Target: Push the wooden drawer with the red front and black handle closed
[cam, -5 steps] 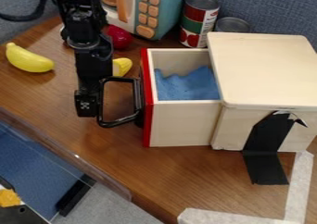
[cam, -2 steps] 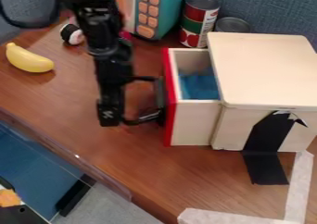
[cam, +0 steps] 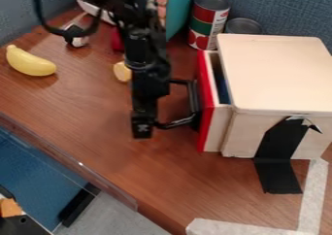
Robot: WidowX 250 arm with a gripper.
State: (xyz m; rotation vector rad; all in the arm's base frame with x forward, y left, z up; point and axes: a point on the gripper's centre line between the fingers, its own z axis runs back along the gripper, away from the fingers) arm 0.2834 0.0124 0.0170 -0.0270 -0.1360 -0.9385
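The black gripper (cam: 144, 125) hangs left of the wooden drawer box (cam: 279, 74), low beside the red drawer front (cam: 206, 103). It is against the black drawer handle (cam: 178, 124), which juts out leftward from that front. The drawer stands out from the box by a narrow gap, and a dark blue strip of cloth (cam: 222, 89) shows inside it.
A yellow banana (cam: 30, 62) lies at the left. Two cans (cam: 208, 20) and a teal toy microwave (cam: 180, 8) stand at the back. A yellow piece (cam: 122, 72) and a red object (cam: 117, 40) are behind the arm. Black tape (cam: 279, 154) hangs from the box front.
The arm and gripper have moved right. The drawer has slid right into the box, from well open to a narrow gap, hiding most of the blue cloth.
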